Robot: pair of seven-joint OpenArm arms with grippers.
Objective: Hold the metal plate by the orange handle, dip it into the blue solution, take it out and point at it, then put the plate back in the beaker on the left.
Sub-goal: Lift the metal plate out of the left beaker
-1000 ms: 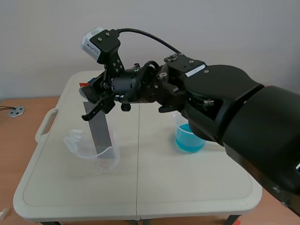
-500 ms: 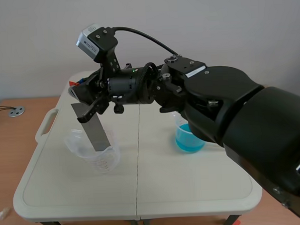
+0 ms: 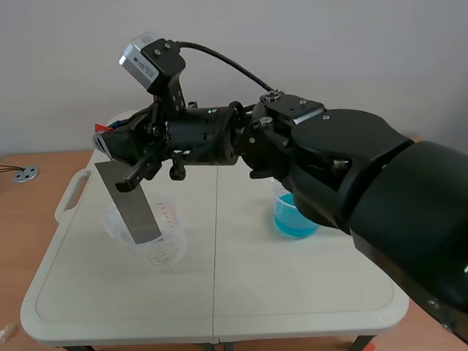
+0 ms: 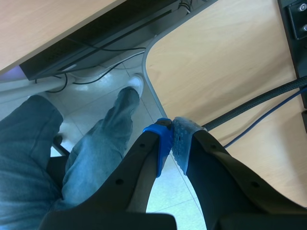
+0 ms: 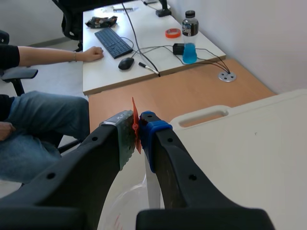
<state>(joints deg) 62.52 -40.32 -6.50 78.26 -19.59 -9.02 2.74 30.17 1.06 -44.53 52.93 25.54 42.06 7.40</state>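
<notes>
Since a second ago the right gripper has swung left, and the metal plate has gone from upright to tilted, top leaning left. Jaws are clamped on the orange handle. Plate's lower end appears inside the clear beaker on the left of the desk. Blue solution is well apart, to the right. Likely the take-out step. Next: lift until the plate is clear of the beaker, still held. Left gripper is off the desk, jaws closed on nothing.
</notes>
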